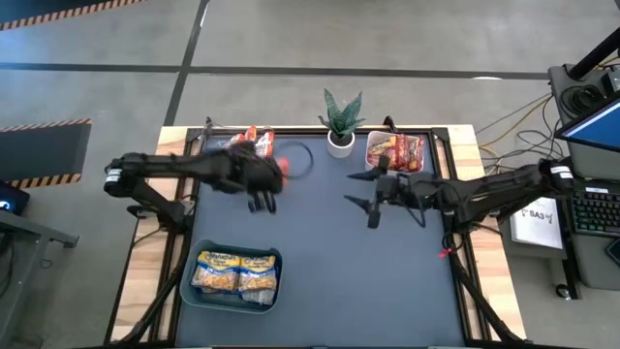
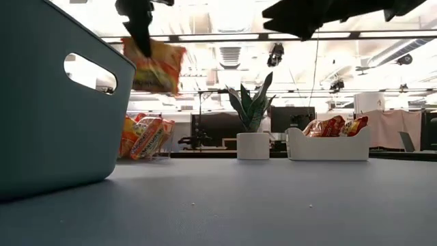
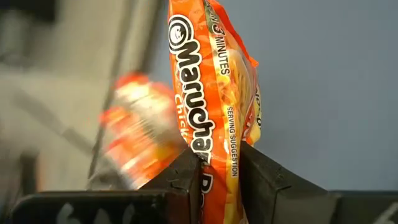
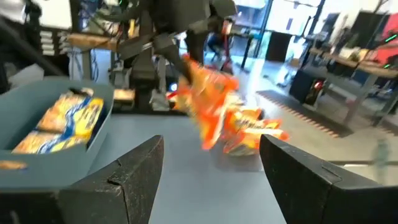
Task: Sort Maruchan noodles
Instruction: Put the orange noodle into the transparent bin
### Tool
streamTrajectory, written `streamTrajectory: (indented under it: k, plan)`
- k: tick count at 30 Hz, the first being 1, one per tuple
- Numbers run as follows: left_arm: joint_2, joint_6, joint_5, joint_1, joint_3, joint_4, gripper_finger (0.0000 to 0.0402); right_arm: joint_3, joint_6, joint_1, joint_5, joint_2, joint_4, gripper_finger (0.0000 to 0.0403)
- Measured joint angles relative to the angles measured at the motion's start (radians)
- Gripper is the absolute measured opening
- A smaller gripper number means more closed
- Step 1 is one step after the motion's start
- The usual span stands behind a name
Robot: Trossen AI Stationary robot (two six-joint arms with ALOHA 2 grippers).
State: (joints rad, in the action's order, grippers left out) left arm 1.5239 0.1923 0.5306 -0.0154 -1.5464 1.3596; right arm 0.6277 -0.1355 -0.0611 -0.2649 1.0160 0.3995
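Nearest, the grey bin [image 2: 54, 102] keeps yellow packets [image 1: 235, 271]; left of the plant [image 1: 341, 121], the left end effector [image 3: 217, 180] pinches an orange packet [image 3: 214, 93] aloft for sorting, the right end effector [image 4: 211, 162] agape, empty.

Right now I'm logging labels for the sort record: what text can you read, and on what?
"Maruchan", "3 MINUTES", "SERVING SUGGESTION": on the orange packet clamped in the left hand.
"SA3": paper sign right of the table, rest unreadable.
Yellow packets in the grey bin: print too small.

Two dark jointed arms [image 1: 184, 167] (blocky black fingers [image 4: 118, 180]).
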Motion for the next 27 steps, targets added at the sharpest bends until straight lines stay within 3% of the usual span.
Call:
streamTrajectory:
  k: [4,8,16,27]
  plan:
    - [-0.045,0.101,0.111,0.11,-0.073,0.109,0.0068,0.0,0.003,0.01,-0.001,-0.065,-0.062,0.0245]
    - [-0.105,0.151,0.116,0.279,-0.056,0.118,0.0068,0.0,-0.099,0.01,0.001,-0.12,-0.1,0.0239]
    - [-0.136,0.243,0.143,0.591,-0.011,0.113,0.0068,-0.002,-0.093,0.009,0.002,-0.183,-0.166,0.0239]
    - [-0.102,0.186,0.139,0.717,0.175,0.03,0.0068,-0.002,-0.13,0.01,0.001,-0.2,-0.202,0.0237]
